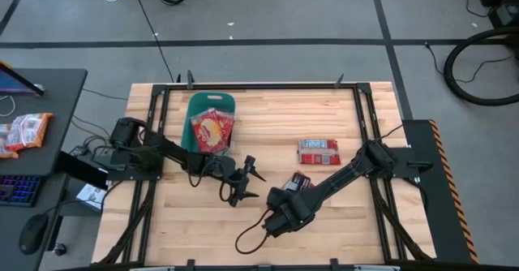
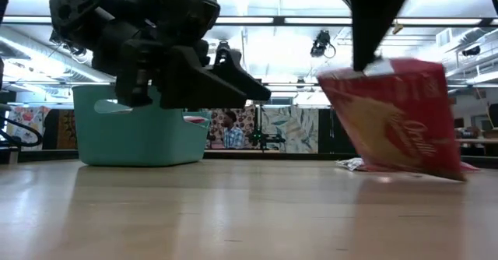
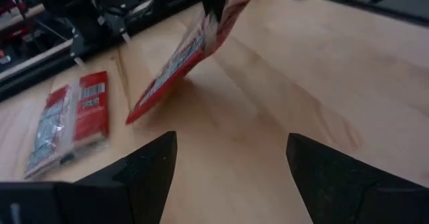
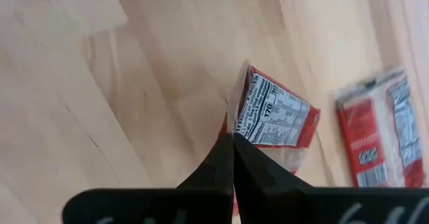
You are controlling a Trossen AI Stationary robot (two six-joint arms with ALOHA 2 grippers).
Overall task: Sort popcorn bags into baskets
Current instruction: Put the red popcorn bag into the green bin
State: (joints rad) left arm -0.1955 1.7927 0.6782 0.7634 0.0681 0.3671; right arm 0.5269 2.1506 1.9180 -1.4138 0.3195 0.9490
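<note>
The right gripper is pinched tight on the top edge of a bag — its two fingers meet at a point on the seam, and the packet hangs from them tilted, its lower corner just off the table. In the low view the same bag leans at a slant with one corner just above the wood. A grip this thin on foil could slip, so the lift is best made straight up until the packet hangs well clear, then carried level toward the bin without swinging.

The left gripper hovers near the table's middle with its fingers spread and nothing between them. It sits between the held bag and the bin, so my guess is that the carry must either pass over it or arc round its front.

The bin stands at the far left part of the table, close to the back frame rail, and already holds at least one packet. Its rim is high enough that the bag needs clearance before release.

A second bag lies flat toward the right, well apart from the grippers. The near half of the table is bare wood — good room to swing.
</note>
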